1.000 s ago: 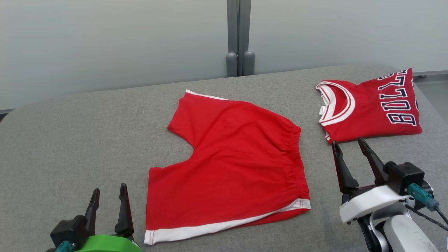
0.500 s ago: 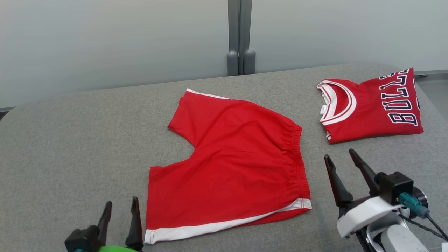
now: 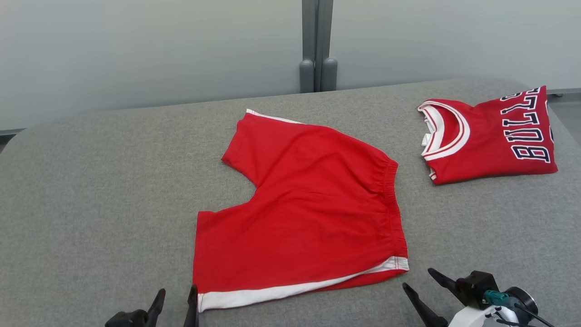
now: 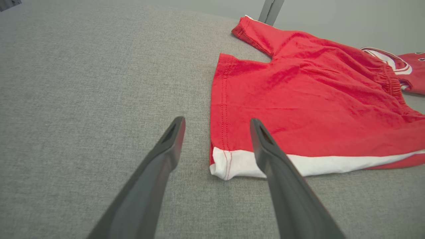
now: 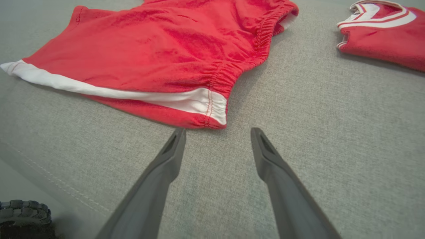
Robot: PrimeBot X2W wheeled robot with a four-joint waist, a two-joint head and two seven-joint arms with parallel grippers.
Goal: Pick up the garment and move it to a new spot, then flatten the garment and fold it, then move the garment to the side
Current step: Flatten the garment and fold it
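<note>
Left gripper (image 3: 177,291) sits low at the near edge of the grey fabric-covered tabletop (image 3: 91,190), left of centre. Jaws spread wide, nothing between them. From the left wrist camera one finger (image 4: 269,156) crosses in front of the white stripe at the near-left corner of the shorts; cannot tell if it touches. The other finger (image 4: 162,156) is over bare grey cloth.

Right gripper (image 3: 417,278) is also at the near edge, toward the near-right corner. Jaws wide apart, empty. From the right wrist camera its tips point at the near end of the waistband, just short of it, not touching.

Red shorts (image 3: 308,200) lie spread flat about mid-tabletop, slightly skewed. Leg openings face the left edge; the gathered elastic waistband faces the right edge. White stripe runs along the side nearest the near edge, with a strip of red showing under it. Thin white trim shows at the far leg.

Folded red jersey (image 3: 494,136), with a white-trimmed collar and dark lettering, sits at the far-right corner, well apart from the shorts.

Grey post (image 3: 317,45) stands behind the far edge.
</note>
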